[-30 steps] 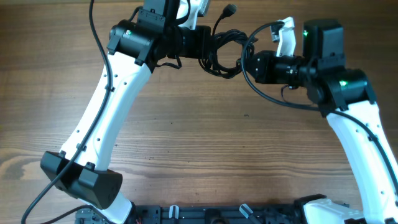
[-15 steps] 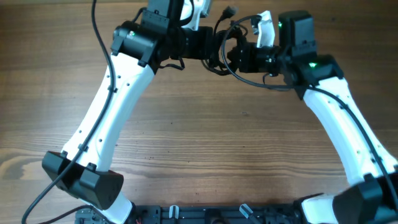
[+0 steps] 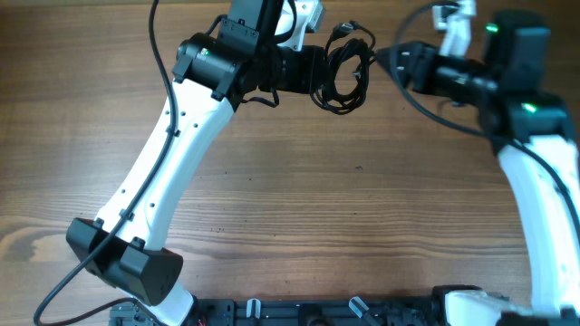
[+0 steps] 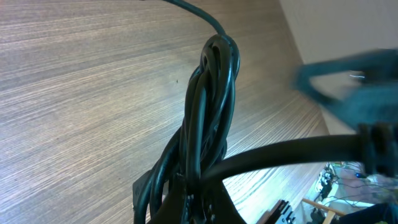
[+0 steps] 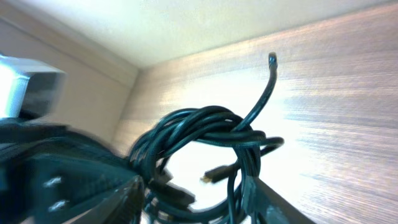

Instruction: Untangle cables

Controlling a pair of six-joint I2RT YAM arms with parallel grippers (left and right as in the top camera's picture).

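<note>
A tangled bundle of black cables (image 3: 344, 68) hangs at the far middle of the wooden table. My left gripper (image 3: 315, 69) is shut on the bundle's left side and holds it up. In the left wrist view the coiled strands (image 4: 208, 112) rise from the jaws (image 4: 200, 208). My right gripper (image 3: 399, 60) is open and sits to the right of the bundle, apart from it. In the right wrist view the bundle (image 5: 205, 140) lies ahead between the spread fingers (image 5: 199, 199), with one loose cable end (image 5: 272, 60) sticking up and a small plug (image 5: 212, 175) hanging inside the loop.
The wooden table (image 3: 362, 208) spreads below both arms. The left arm's white link (image 3: 163, 172) crosses the left half. A black mounting rail (image 3: 299, 312) runs along the near edge. A pale wall (image 5: 186, 25) stands behind the table's far edge.
My right gripper was at the bundle half a second ago and has since pulled back to the right, away from it. The left gripper and bundle shifted slightly right.
</note>
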